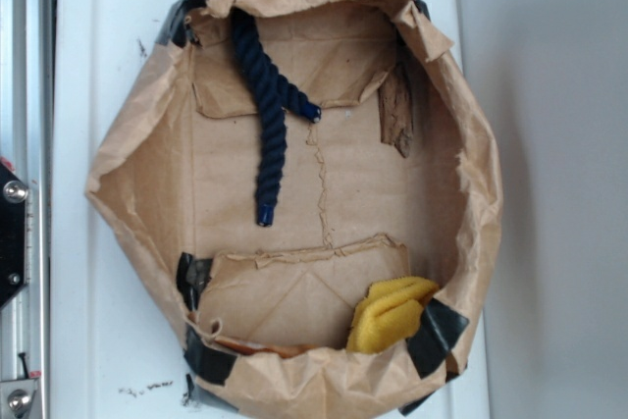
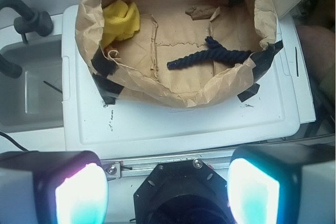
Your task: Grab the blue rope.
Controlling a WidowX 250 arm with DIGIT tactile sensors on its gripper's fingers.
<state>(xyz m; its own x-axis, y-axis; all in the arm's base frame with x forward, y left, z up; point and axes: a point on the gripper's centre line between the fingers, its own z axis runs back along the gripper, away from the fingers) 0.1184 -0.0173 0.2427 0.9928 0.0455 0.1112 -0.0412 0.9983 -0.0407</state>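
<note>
Nearest our wrist camera, we see our gripper (image 2: 167, 190) with its two glowing fingertips (image 2: 81, 195) spread wide apart, nothing between them, well short of the bag. We find the blue rope (image 1: 267, 115) lying bent in two strands on the floor of the brown paper bag (image 1: 471, 193), against its back wall. We also see a yellow cloth (image 1: 391, 313) in the opposite corner; the bag rests on a white tray (image 1: 88, 66).

Rope (image 1: 268, 105): dark navy, twisted, brighter blue ends. Bag (image 1: 118, 159): brown paper, black tape patches. Cloth (image 1: 391, 313): yellow. Counter (image 1: 98, 46): white. Hand (image 2: 167, 188): black, finger pads glowing cyan-white.
</note>
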